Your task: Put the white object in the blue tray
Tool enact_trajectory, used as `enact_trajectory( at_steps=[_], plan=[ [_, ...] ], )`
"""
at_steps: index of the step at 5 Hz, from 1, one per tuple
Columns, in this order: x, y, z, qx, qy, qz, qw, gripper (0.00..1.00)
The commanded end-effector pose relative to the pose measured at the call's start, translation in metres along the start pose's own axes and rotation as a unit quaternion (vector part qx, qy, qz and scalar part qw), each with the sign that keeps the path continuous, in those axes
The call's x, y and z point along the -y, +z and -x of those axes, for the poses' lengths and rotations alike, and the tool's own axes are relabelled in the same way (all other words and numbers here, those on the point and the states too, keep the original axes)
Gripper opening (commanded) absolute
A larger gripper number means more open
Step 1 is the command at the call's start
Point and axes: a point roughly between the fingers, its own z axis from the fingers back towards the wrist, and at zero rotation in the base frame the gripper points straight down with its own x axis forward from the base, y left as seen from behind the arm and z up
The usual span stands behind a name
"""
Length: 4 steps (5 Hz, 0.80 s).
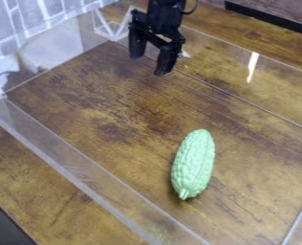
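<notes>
My end effector [155,55] hangs released, jaws spread and pointing down, holding nothing, above the wooden worktop [102,115]. The pale bumpy object [192,164] (it looks greenish-white) lies flat, well apart from my end effector, nearer the camera.

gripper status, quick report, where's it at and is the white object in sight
Gripper open, jaws empty, hanging over the wooden table at the far end. No white object or blue tray in view. Only a green bumpy gourd lying nearer the camera, well apart.
</notes>
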Motion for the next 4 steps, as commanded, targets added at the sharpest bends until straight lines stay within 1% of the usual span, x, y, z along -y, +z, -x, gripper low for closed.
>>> enact_trajectory(
  at_steps=[1,3,4],
  plan=[
    [-0.013,0.018,-0.010,0.033,0.006,-0.017,0.9993,1.00],
    [-0.014,0.011,-0.016,0.035,-0.003,-0.028,0.9990,1.00],
    [-0.015,0.003,-0.017,0.033,-0.002,-0.025,0.9991,1.00]
  ],
)
